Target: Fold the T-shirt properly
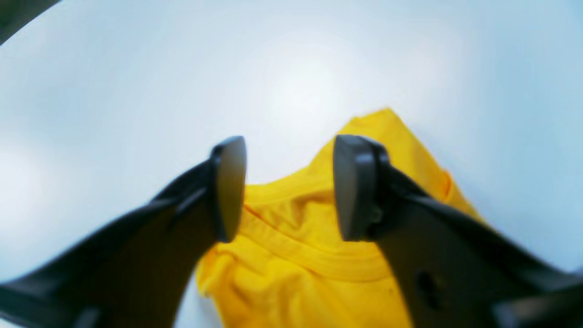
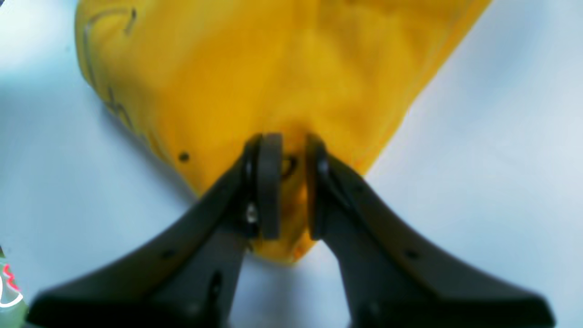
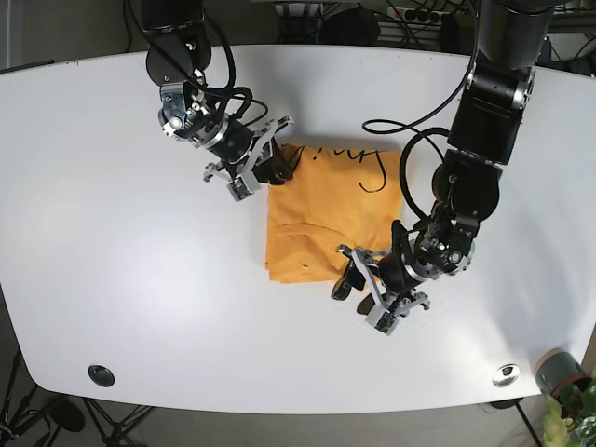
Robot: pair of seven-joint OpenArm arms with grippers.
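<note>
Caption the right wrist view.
Right end effector pinches a corner of the yellow T-shirt over the white table.

You see a big white table. Near its front edge sit two small round caps, a dark one on your left and a shiny silver one on your right. Past the right corner stands a grey cup beside some green leaves. Black cables lie behind the table.

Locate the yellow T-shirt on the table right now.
In the base view the yellow T-shirt lies partly folded near the white table's centre, between the right gripper pinching its far-left corner and the open left gripper at its near edge.
</note>
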